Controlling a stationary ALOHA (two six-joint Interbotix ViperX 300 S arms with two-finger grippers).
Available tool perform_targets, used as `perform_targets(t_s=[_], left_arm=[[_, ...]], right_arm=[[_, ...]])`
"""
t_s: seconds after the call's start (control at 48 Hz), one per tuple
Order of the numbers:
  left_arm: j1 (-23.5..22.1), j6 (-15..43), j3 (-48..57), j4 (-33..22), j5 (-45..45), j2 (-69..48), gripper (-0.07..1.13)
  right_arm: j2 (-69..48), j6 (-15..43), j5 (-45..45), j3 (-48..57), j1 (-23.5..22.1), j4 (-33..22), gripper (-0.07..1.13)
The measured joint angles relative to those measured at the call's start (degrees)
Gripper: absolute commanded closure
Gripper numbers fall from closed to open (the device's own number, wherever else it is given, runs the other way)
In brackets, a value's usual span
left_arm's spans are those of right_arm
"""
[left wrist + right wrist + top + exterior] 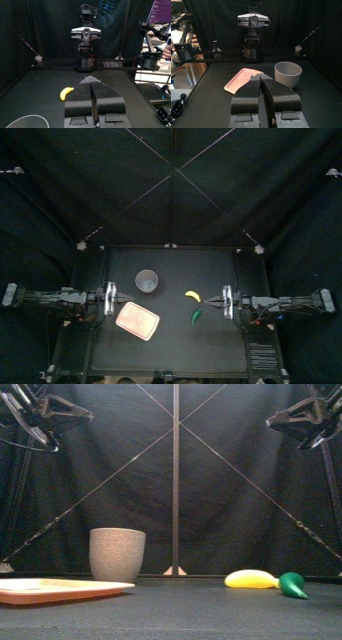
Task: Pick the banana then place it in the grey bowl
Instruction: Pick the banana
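The black surface (174, 343) fills the low middle of the top view. The left fingers (80, 102) are pressed together. The right fingers (248, 97) are pressed together too. The pink tray (138, 320) lies low and a bit left of the middle. The grey bowl (146, 280) stands just above it. The yellow banana (193, 295) lies on the surface to the right of the bowl, apart from it. A small green toy (197, 314) lies just below the banana.

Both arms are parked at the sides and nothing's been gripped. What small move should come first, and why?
Probably swing the right gripper in over the banana, opening its shut jaws on the way. The banana lies loose on that arm's side, close to the green toy, so come down clear of that. The grey bowl stands upright further left.
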Motion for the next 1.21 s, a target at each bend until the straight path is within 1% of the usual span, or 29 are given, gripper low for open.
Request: perform_targets(t_s=[0.042, 0.146, 0.396, 0.479, 0.604, 0.729, 0.833, 0.896, 0.979, 1.208], left_arm=[[0.2, 0.2, 0.1, -0.3, 0.0, 0.2, 1.06], [0.6, 0.0, 0.3, -1.5, 0.0, 0.4, 1.06], [1.1, 0.2, 0.3, -1.8, 0.1, 0.4, 1.06], [1.1, 0.2, 0.3, -1.8, 0.1, 0.4, 1.06], [1.1, 0.1, 0.3, -1.8, 0.1, 0.5, 1.06], [1.0, 0.2, 0.3, -1.8, 0.1, 0.5, 1.06], [1.0, 0.3, 0.3, -1.8, 0.1, 0.5, 1.06], [1.1, 0.3, 0.3, -1.8, 0.1, 0.5, 1.06], [1.2, 0.3, 0.3, -1.8, 0.1, 0.5, 1.06], [2.1, 0.3, 1.2, -1.8, 0.1, 0.6, 1.06]], right_arm=[[0.2, 0.0, 0.1, 0.0, -0.3, 0.0, 0.98], [2.9, 0.2, 0.2, 0.0, -2.4, 0.2, 0.98], [15.8, 0.8, 0.7, -3.1, -11.2, 3.8, 0.96], [19.8, 0.7, 3.2, -5.0, -14.1, 4.8, 0.88], [24.8, 0.7, 8.7, -7.6, -17.1, 5.2, 0.59], [30.0, 0.7, 13.6, -9.5, -19.4, 5.6, 0.23], [34.4, 0.8, 16.2, -11.0, -20.9, 6.8, 0.04], [37.4, 0.6, 17.4, -11.8, -21.4, 6.9, -0.01], [40.9, 0.6, 19.0, -13.1, -21.6, 6.6, -0.01], [50.6, 0.4, 25.1, -17.1, -21.5, 3.2, 0.0]])
